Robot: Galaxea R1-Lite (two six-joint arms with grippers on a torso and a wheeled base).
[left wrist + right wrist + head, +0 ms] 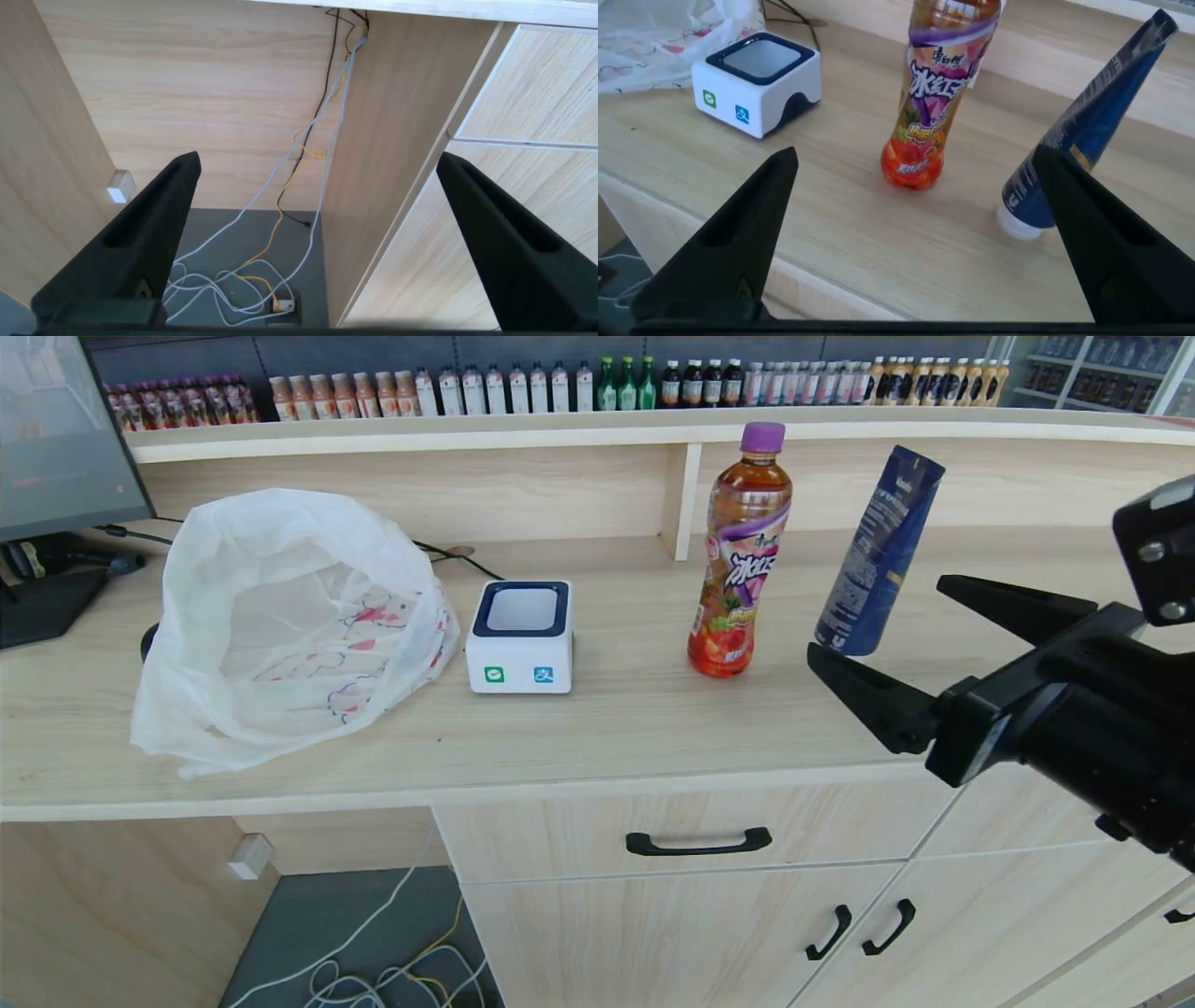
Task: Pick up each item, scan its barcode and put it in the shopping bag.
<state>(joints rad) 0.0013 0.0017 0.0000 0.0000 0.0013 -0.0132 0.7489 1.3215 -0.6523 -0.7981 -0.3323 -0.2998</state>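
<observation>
1. Head view: You are at the first pick, I judge. The shopping bag (280, 616) looks empty. The right gripper (875, 615) is spread wide and holds nothing, in front of the tilted blue tube (878, 555). The bottle (742, 551) stands upright between the tube and the scanner (520, 635).
2. Left wrist view: The left gripper (318, 161) is also wide open and empty, low under the counter, above loose cables (271, 233).
3. Right wrist view: Next, close on one item. The tube stands on its cap and may topple, and the bottle is near it.

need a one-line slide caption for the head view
Open right gripper facing a blue tube and a drink bottle on the counter; scanner and white shopping bag farther left.
</observation>
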